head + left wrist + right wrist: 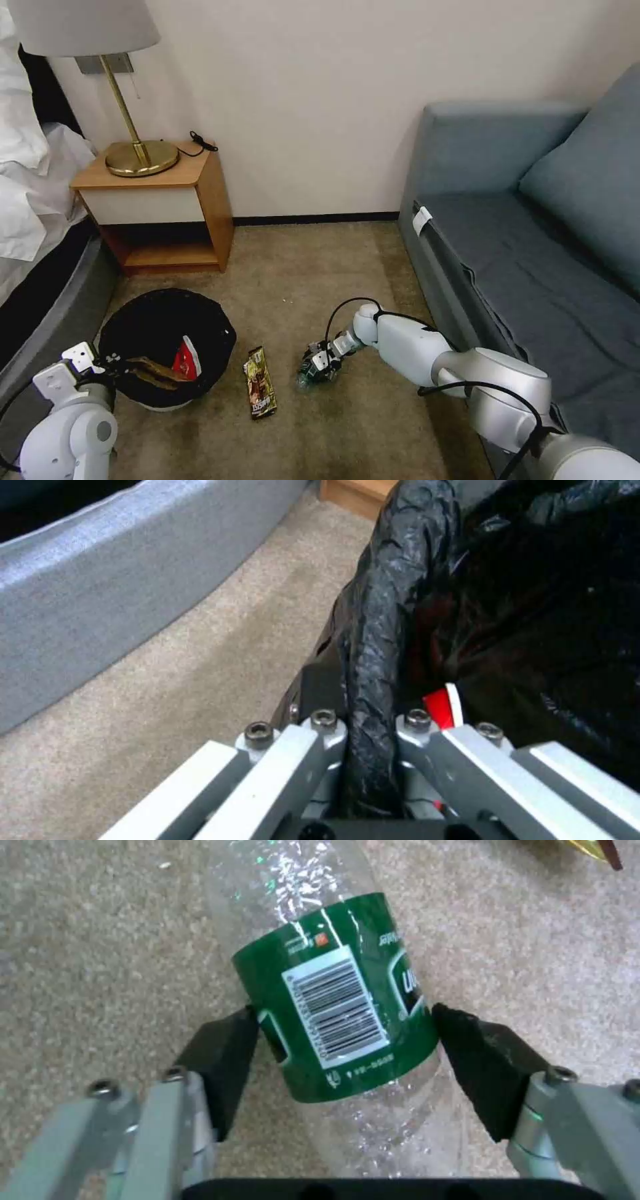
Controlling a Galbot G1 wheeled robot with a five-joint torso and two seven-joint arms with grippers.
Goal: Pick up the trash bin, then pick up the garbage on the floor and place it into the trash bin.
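1. The left arm is bent low at the robot's left side.
2. The left gripper (370, 740) has its two fingers squeezed tight on the rim of the trash bin (167, 327). One finger is inside the rim and one is outside.
3. The right arm reaches forward and down to the floor, with its wrist bent down.
4. The right gripper (343, 1040) has a black pad (223, 1055) on each side of the bottle (337, 1000). The pads press on its green label.
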